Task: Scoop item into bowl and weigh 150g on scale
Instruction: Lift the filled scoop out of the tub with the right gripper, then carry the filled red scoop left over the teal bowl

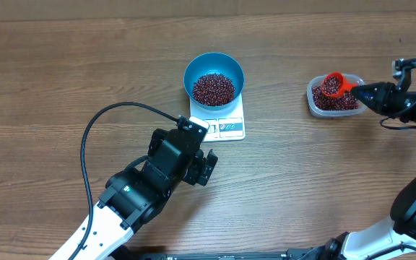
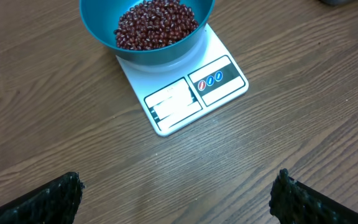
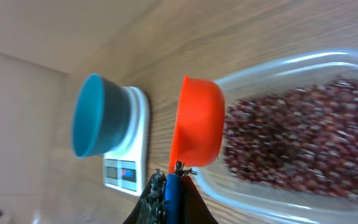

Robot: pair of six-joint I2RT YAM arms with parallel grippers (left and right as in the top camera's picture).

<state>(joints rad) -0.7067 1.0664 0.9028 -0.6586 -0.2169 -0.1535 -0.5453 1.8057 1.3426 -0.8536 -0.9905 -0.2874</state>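
Left tool point(image 2: 176, 190) faces maroon beans point(image 2: 157, 23) heaped in blue bowl point(image 2: 98, 26).

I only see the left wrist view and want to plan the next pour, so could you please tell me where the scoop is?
Observer: The orange plastic scoop hangs over the clear rectangular plastic tub, to the right of the flat white scale.
Operator: Thank you. Is it loaded?
Observer: In the overhead view, small dark red beans appear to fill it.
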